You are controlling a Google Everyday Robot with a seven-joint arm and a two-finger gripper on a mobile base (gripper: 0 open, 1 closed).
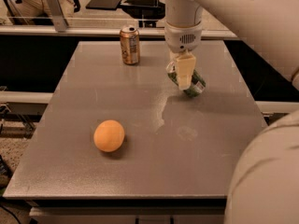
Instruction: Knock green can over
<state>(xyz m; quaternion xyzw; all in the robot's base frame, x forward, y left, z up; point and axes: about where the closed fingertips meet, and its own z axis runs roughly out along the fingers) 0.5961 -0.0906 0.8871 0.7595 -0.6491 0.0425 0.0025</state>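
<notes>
The green can (194, 85) lies tipped over on the grey table (140, 171), at the right of the far half, its end towards the front right. My gripper (182, 74) hangs straight down from the white arm, right in front of the can and against its left part, hiding some of it. The orange-brown can (130, 45) stands upright near the table's far edge, to the left of the gripper and apart from it.
An orange (109, 135) lies on the table's front left part. My white arm's bulky link (266, 181) fills the lower right corner. A glass partition and dark furniture stand behind the table's far edge.
</notes>
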